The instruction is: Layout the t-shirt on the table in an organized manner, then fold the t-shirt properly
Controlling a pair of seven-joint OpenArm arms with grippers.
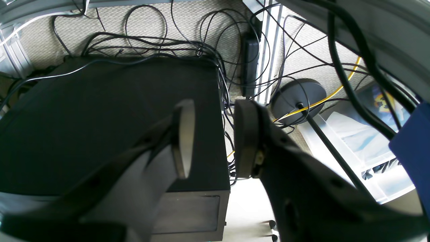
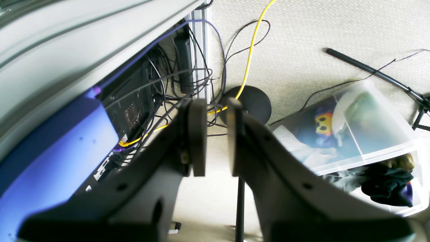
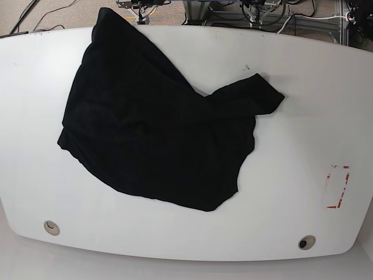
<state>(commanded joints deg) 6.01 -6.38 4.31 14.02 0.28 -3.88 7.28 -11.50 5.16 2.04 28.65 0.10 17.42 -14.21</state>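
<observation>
left gripper (image 1: 211,141) partly open, empty; right gripper (image 2: 215,137) narrowly parted, empty | t-shirt (image 3: 157,134) crumpled on table (image 3: 291,192), in neither wrist view

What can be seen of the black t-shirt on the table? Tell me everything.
The t-shirt is plain black soft cloth with no print, lying crumpled and skewed rather than spread flat, on the left and middle of the white table in the base view. One sleeve juts out toward the right; another corner reaches the far edge. Its folds overlap. Only the tabletop touches it; no gripper is near it.
</observation>
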